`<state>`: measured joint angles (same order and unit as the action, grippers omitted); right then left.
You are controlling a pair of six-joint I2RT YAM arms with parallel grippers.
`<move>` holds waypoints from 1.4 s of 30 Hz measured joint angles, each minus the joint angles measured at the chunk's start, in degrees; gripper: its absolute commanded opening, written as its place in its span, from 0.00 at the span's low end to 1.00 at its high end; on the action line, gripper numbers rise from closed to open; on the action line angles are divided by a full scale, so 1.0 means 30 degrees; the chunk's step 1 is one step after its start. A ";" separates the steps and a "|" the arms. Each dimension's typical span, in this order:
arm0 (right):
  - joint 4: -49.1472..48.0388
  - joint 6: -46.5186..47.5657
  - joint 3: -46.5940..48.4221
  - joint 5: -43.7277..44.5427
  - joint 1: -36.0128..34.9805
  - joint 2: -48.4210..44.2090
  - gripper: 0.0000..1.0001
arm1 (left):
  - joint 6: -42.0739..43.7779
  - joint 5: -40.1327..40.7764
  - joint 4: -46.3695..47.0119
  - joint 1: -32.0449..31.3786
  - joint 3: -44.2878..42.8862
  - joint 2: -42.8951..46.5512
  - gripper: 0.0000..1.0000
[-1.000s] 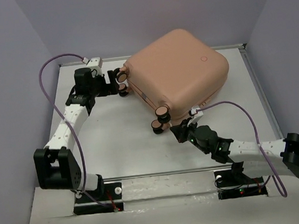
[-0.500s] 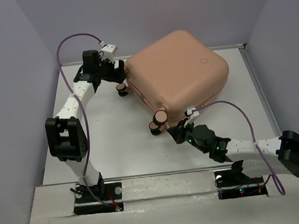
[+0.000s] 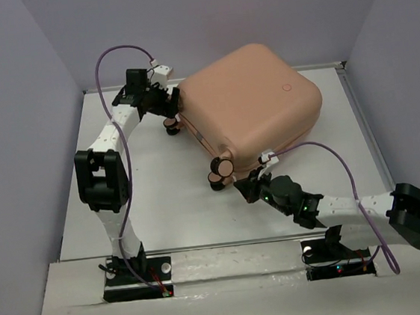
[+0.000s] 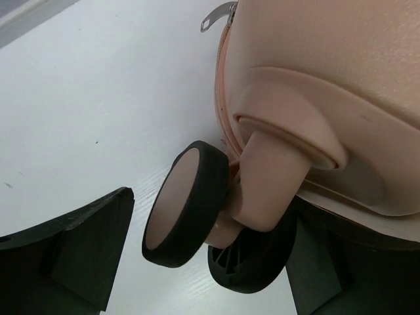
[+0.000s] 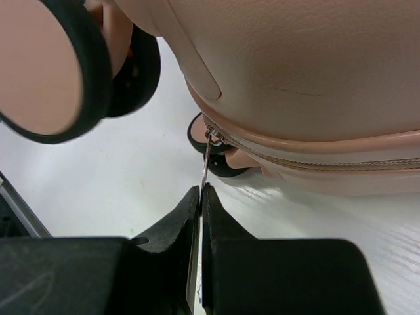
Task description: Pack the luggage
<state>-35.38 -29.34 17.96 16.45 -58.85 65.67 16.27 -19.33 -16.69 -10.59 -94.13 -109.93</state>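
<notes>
Nearest, the right tool (image 5: 200,197) is clenching the thin metal zipper pull (image 5: 206,161) hanging from the seam at the near corner of the large peach-pink hard-shell suitcase (image 3: 252,96), its two black fingers pressing flat together on the tab just above the white surface (image 3: 163,207). The suitcase is lying shut on its broad side toward the far right of the surface, its wheeled end facing left. Farther off, at the far wheeled corner, the left tool (image 3: 163,102) is standing released, its jaws spreading either side of a black-rimmed peach caster wheel (image 4: 187,203) without visibly gripping it. The shell is looking stiff, smooth and probably slippery, and too broad for either tool to span, so it is likely calling for small holds: the pull tab, a wheel stalk or the lid's edge. Being bulky, it is probably going to slide or pivot rather than lift, and the thin tab may slip free if tugged off the zip's line.
</notes>
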 measured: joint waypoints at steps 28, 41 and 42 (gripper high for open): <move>0.1661 -0.0393 -0.0044 -0.2565 0.2907 -0.1435 0.07 | 0.1333 0.1523 0.4269 -0.1610 0.2929 0.2120 0.06; 0.3861 -0.0423 0.0619 -0.8612 1.1300 -0.2164 0.07 | -0.5814 0.2943 0.5909 -0.1596 1.2036 1.0302 0.06; 0.3883 -0.0372 0.0765 -0.8531 1.1548 -0.2164 0.07 | -0.6258 0.2798 0.5931 -0.1625 1.2684 1.0958 0.06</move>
<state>-23.73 -30.46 20.25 -9.15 -24.21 59.18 -2.50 -10.94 1.10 -15.46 -56.07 -77.06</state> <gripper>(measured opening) 0.075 0.603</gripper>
